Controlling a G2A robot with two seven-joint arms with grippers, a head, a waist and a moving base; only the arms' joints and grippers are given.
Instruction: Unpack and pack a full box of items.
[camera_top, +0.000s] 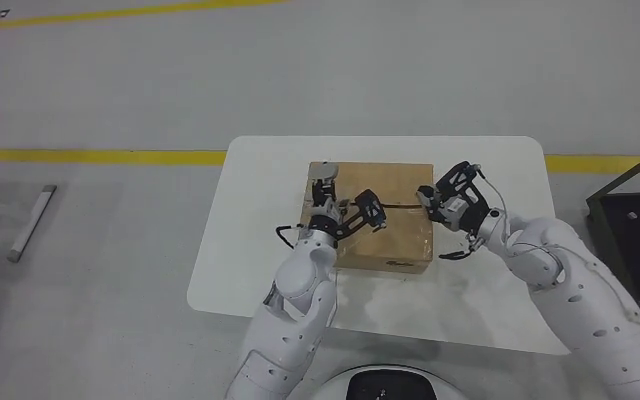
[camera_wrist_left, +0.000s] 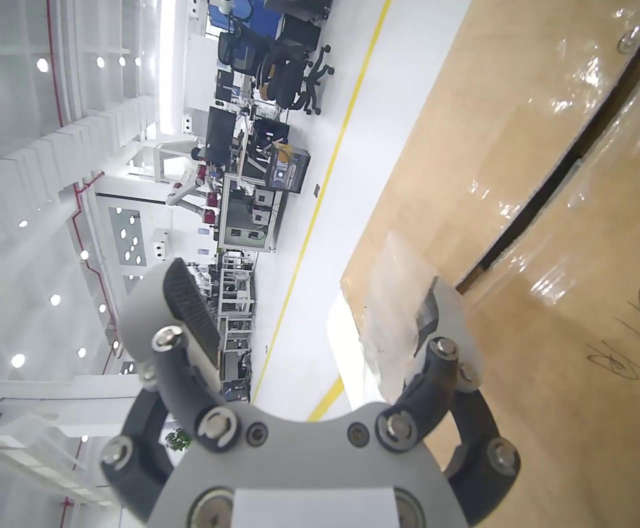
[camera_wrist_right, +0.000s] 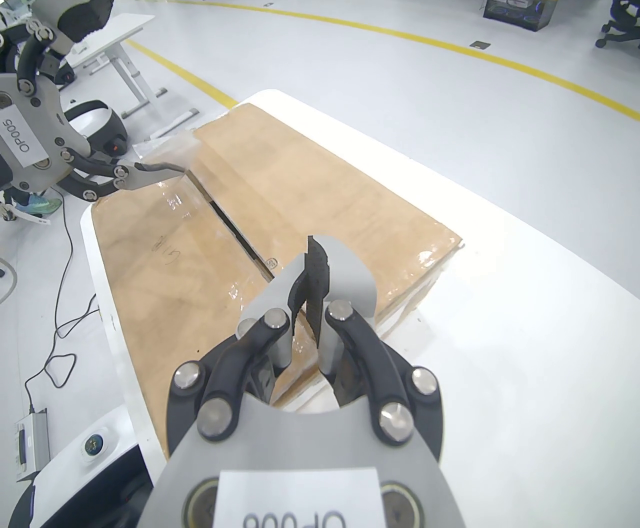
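Observation:
A closed cardboard box (camera_top: 385, 240) lies on the white table (camera_top: 260, 200), with a dark slit along its top seam (camera_wrist_right: 235, 235). My left gripper (camera_top: 348, 198) is open at the box's left end. One of its fingers (camera_wrist_left: 440, 310) touches a loose flap of clear tape (camera_wrist_left: 395, 300) sticking up from that end, and the other finger (camera_wrist_left: 190, 305) is out in the air. My right gripper (camera_wrist_right: 312, 270) is shut just above the seam at the box's right end (camera_top: 432, 197). Nothing shows between its pads. The right wrist view has the left gripper (camera_wrist_right: 117, 95) at the tape flap (camera_wrist_right: 165, 147).
The box (camera_wrist_right: 300, 190) covers the middle of the table (camera_wrist_right: 500, 300), with bare tabletop around it. A black object (camera_top: 615, 215) stands off the table's right edge. A white bar (camera_top: 30, 222) lies on the floor to the left, and cables (camera_wrist_right: 60, 320) trail beside the table.

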